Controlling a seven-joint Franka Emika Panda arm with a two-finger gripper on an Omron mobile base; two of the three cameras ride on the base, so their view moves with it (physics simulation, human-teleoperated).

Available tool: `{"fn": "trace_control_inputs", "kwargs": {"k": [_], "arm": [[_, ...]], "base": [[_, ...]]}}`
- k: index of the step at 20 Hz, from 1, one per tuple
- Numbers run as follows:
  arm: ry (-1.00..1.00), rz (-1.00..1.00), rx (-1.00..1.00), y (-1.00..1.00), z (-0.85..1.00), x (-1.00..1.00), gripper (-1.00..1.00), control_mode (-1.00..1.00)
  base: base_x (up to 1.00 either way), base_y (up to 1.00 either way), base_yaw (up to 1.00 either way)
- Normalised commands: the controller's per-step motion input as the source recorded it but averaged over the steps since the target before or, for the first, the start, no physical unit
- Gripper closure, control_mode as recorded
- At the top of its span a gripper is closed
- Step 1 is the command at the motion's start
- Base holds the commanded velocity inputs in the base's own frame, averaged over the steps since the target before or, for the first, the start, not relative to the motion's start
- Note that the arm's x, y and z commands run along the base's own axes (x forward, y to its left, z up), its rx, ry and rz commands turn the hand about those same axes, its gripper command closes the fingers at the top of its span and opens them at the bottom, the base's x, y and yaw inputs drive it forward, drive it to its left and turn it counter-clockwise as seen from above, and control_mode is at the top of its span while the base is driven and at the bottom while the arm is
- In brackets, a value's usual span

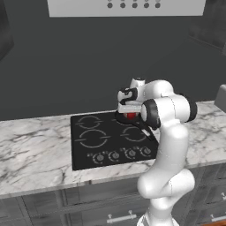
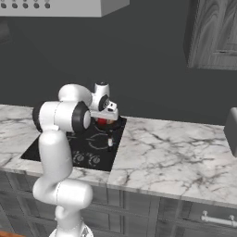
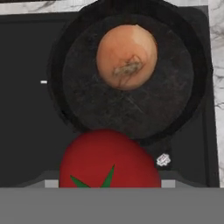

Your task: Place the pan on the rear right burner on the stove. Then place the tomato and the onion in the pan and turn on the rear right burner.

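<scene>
The black pan sits at the rear right of the stove and covers the rear right burner. Its thin handle points toward the front right. The brownish-orange onion lies inside the pan, toward its far side. My gripper hangs just over the pan's near rim, shut on the bright red tomato, which hides most of the fingers. In the base views the tomato shows as a red spot under the hand, directly above the pan.
Four knobs line the stove's front edge. Marble counter stretches to both sides. A grey object stands at the counter's far right. A range hood hangs above, and an upper cabinet is at the right.
</scene>
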Motion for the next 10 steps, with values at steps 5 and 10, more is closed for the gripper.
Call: {"fn": "trace_control_inputs", "kwargs": {"k": [5, 10], "arm": [[0.00, 0.00, 0.00, 0.00, -0.15, 0.38, 1.00, -1.00], [0.00, 0.00, 0.00, 0.00, -0.21, 0.28, 1.00, -1.00]], "base": [[0.00, 0.00, 0.00], [0.00, 0.00, 0.00]]}}
